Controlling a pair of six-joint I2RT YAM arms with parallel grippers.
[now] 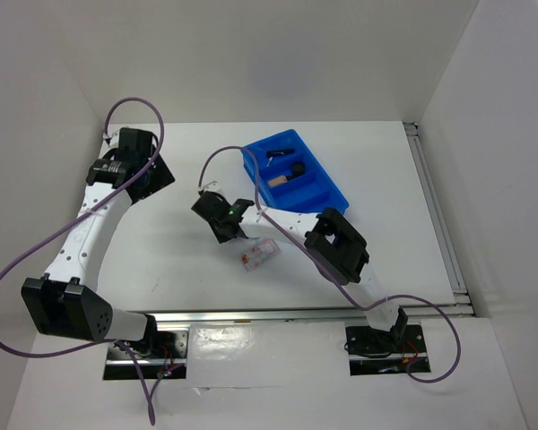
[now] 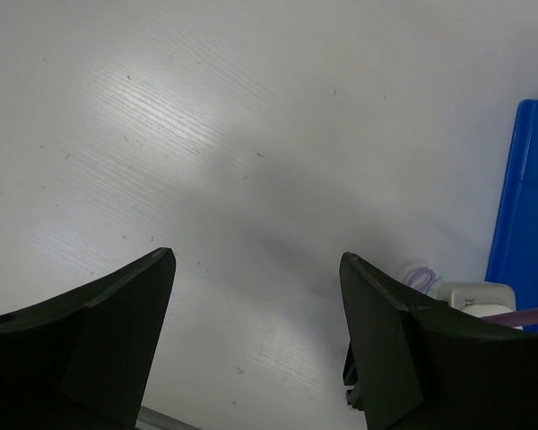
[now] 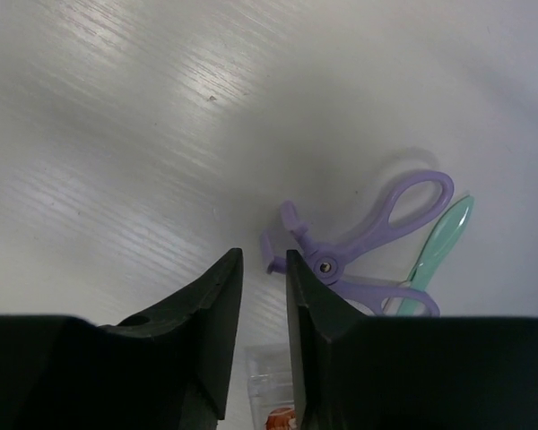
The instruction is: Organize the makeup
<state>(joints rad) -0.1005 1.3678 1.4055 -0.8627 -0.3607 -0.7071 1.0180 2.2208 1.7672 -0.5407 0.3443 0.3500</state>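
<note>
My right gripper hangs over the table left of the blue tray. In the right wrist view its jaws stand a narrow gap apart with nothing between them. The lilac looped tool lies just right of the fingertips, beside a mint-green tool. The clear pink-red packet lies on the table close to the right of the fingers, and it also shows in the right wrist view. The slim black tube and the beige black-capped bottle lie in the tray. My left gripper is wide open and empty at the far left.
White walls close in the table on the left, back and right. A metal rail runs along the right edge. The tray's edge and the lilac loops show at the right of the left wrist view.
</note>
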